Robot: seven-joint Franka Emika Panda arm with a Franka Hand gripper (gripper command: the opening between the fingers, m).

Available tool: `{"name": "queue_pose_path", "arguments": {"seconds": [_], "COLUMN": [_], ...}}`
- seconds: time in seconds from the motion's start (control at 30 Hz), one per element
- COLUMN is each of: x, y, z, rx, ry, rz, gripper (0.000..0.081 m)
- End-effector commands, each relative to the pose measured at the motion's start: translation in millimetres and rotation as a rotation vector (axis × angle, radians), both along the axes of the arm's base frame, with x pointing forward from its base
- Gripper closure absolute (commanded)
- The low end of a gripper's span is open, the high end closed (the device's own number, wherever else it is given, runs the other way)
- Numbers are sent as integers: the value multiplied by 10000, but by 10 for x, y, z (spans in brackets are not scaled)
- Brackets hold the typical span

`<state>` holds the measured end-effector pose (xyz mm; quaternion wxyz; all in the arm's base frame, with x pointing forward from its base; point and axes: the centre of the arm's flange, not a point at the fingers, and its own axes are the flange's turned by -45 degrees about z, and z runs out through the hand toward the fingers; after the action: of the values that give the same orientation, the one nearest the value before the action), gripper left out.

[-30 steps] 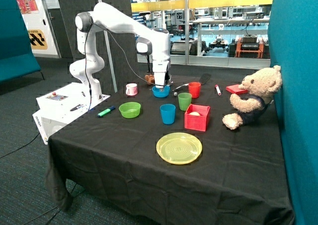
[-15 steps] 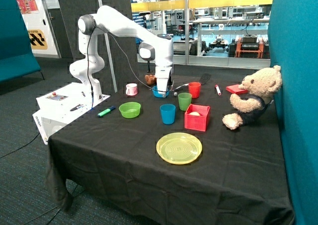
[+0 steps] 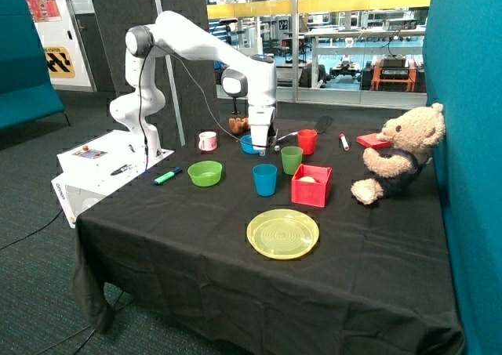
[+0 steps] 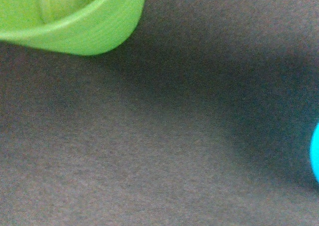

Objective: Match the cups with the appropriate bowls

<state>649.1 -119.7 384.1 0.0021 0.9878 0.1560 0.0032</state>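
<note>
Two cups [image 3: 265,179] stand unmatched. Our jaws [image 3: 263,145], whose state we cannot tell, hang beside the blue bowl [image 3: 248,143]; next we judge a cup pickup.

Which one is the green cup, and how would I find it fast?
Find the teddy bear at the table's edge, then the red square box to the left of it. The green cup stands just behind that box, between the blue cup and the red cup. It is taller and narrower than the green bowl.

Dark carpet floor [image 3: 31,292], teal partition [image 3: 471,135] at three o'clock, glass wall [image 3: 345,41] at twelve o'clock, black-draped table [image 3: 196,237].
</note>
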Motion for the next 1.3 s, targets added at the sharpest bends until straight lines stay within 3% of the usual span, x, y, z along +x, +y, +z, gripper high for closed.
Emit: {"name": "queue_pose_path", "arguments": {"seconds": [0.0, 0.43, 0.83, 1.27], "x": [86, 34, -103, -89], "y": [-121, -386, -416, -465], "z": [105, 139, -49, -211], "rx": [32, 33, 33, 33], "ry": [69, 69, 69, 69], "rz": [-116, -362, -291, -303], "gripper": [442, 440, 445, 446]}}
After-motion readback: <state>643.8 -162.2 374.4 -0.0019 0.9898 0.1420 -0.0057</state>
